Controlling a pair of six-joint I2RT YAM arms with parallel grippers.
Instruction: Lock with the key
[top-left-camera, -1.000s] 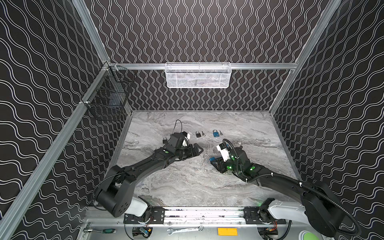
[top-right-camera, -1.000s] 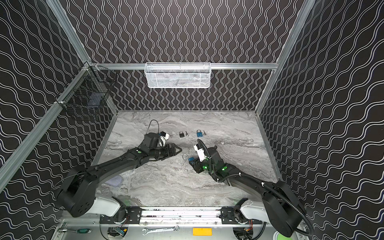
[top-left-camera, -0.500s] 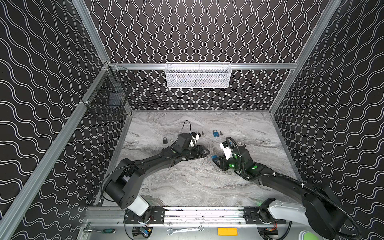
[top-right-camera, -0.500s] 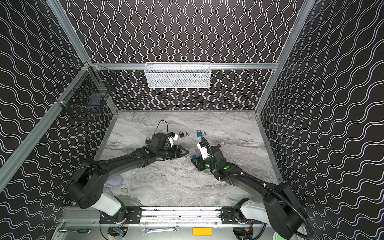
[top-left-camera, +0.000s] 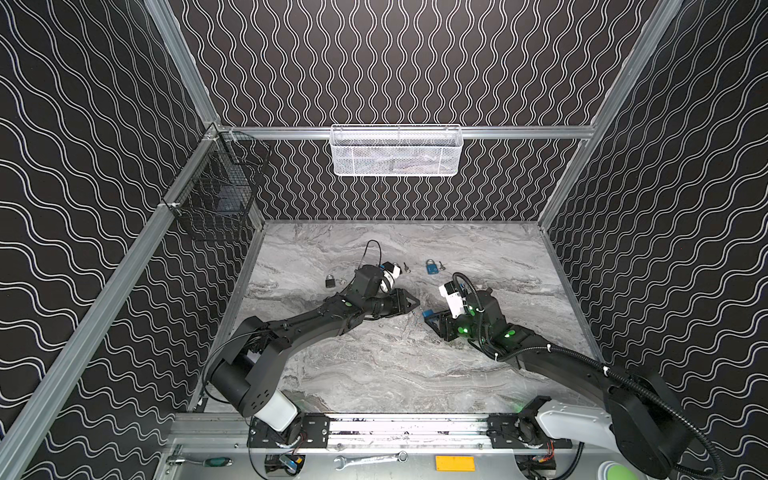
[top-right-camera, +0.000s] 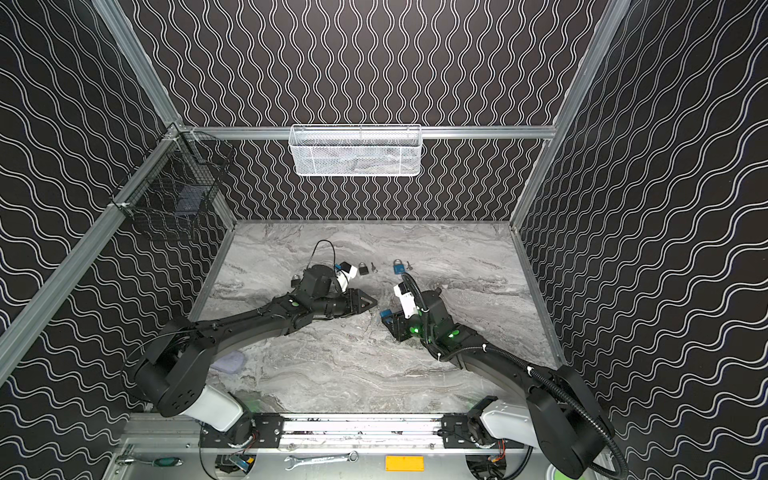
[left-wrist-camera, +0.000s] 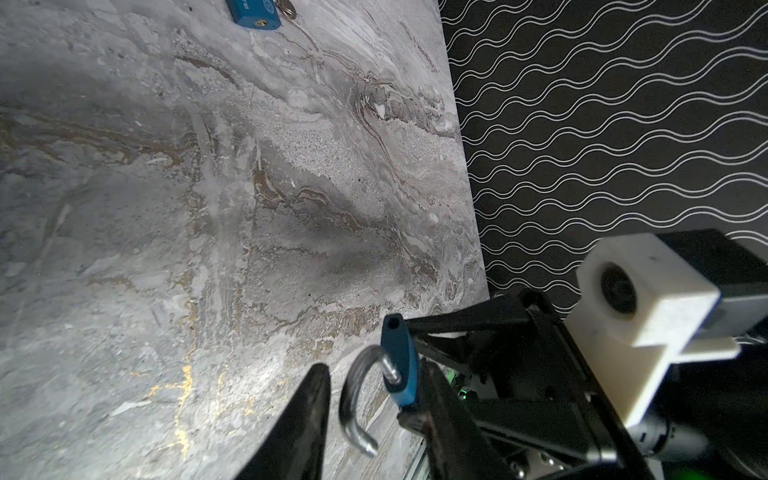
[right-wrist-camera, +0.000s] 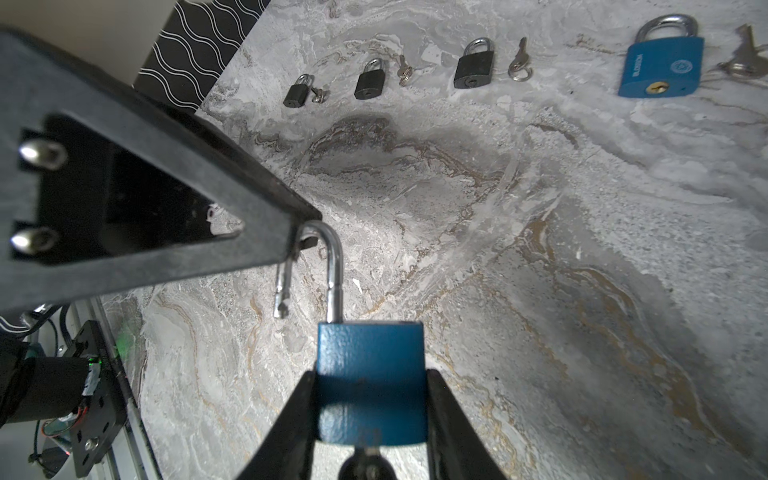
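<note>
Top views: right gripper (top-left-camera: 430, 314) was clamped on the lock (top-left-camera: 427, 311). It sat on the robot's side of the spare blue lock (top-left-camera: 432, 267), well apart from it. Left gripper (top-left-camera: 412, 304) pointed at the lock from the left, tips just beside it. Both top views showed this layout, but the lock was too small there to read the shackle.

Left wrist: left jaws stood apart, straddling the shackle (left-wrist-camera: 356, 395). A gap showed between one finger (left-wrist-camera: 309, 415) and the steel, so nothing was gripped. Shackle was swung out, free end clear of the body.

Right wrist: blue lock body sat square between the right jaws. Chrome shackle was raised and turned off its hole. Key (right-wrist-camera: 365, 455) looked seated in the bottom, partly hidden. Left finger overlapped the shackle's bend. Three black locks (right-wrist-camera: 473, 68) lay in line with the spare blue lock.

Step, as I read it: closing the shackle. Next move needs the shackle rotated over its hole and pushed down with the body held firm, then the key turned.
</note>
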